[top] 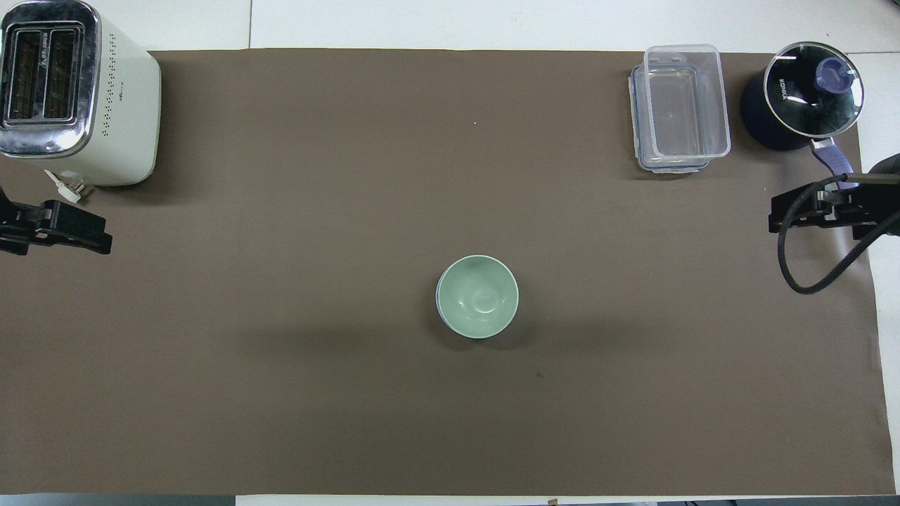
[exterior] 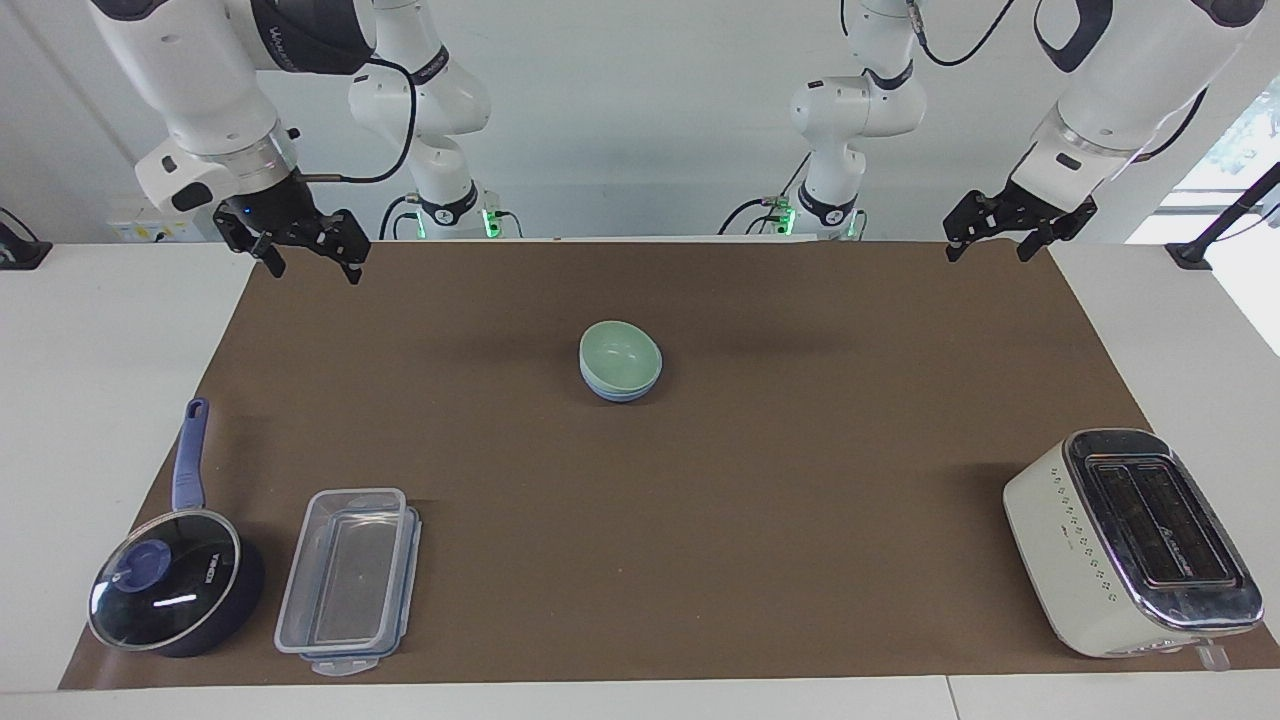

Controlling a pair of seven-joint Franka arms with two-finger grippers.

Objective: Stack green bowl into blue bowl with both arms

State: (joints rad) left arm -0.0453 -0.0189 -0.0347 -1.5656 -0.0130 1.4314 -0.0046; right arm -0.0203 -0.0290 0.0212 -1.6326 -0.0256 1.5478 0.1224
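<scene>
On the brown mat: green bowl nested in blue bowl, both grippers raised and empty.
Across the surface point(exterior: 90, 400), the mat point(exterior: 700, 500) carries the toaster point(exterior: 1130, 540) at the left arm's end and the saucepan point(exterior: 175, 580) and clear container point(exterior: 350, 570) at the right arm's end. At mid-mat, the green bowl point(exterior: 620, 355) sits inside the blue bowl point(exterior: 618, 393), upright. Left gripper point(exterior: 985, 250) hangs over the middle of the mat's left edge, fingers spread, grasping nothing. Right gripper point(exterior: 310, 268) hangs over the middle of the mat's right edge, fingers spread, empty.
</scene>
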